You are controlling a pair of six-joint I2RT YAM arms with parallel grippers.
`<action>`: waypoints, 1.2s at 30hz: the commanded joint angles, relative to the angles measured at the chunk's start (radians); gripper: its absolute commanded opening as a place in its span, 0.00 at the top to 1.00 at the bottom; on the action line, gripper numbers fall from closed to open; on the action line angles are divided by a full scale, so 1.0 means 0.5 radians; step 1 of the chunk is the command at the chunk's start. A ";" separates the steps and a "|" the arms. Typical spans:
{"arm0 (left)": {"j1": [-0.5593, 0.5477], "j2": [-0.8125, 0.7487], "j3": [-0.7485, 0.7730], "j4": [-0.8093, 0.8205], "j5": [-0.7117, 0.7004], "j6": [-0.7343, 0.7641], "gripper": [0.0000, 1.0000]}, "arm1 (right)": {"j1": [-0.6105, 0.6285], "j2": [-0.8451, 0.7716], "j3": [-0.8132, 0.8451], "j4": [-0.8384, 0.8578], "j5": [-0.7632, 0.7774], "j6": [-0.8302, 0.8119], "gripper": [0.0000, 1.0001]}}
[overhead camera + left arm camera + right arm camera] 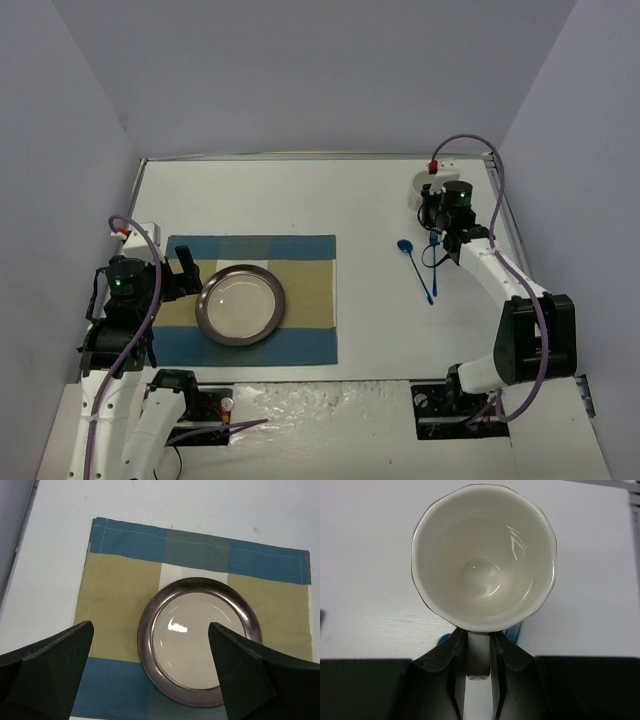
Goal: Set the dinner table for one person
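On the white dinner table (pixel 300 200) lies a blue-and-tan checked placemat (pixel 305 290) with a round, dark-rimmed plate (pixel 240 305) near its middle. My left gripper (pixel 185 268) hangs open at the plate's left rim. In the left wrist view its fingers (pixel 50 670) straddle the plate (pixel 200 640) and hold nothing. My right gripper (pixel 480 647) at the far right is shut on the handle of an empty white cup (pixel 482 555). From above the cup (pixel 425 185) shows just beyond the gripper (pixel 433 208). It is held clear of the table.
A blue spoon (pixel 415 268) lies on the table near the right gripper, with a second blue utensil (pixel 435 255) beside it; their ends (pixel 516 631) peek out under the cup. Grey walls close in the table on three sides. The placemat's right edge is bare.
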 commanded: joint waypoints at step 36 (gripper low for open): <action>-0.007 0.039 0.014 0.099 -0.015 0.009 0.03 | 1.000 0.390 0.397 0.115 -0.432 -0.269 1.00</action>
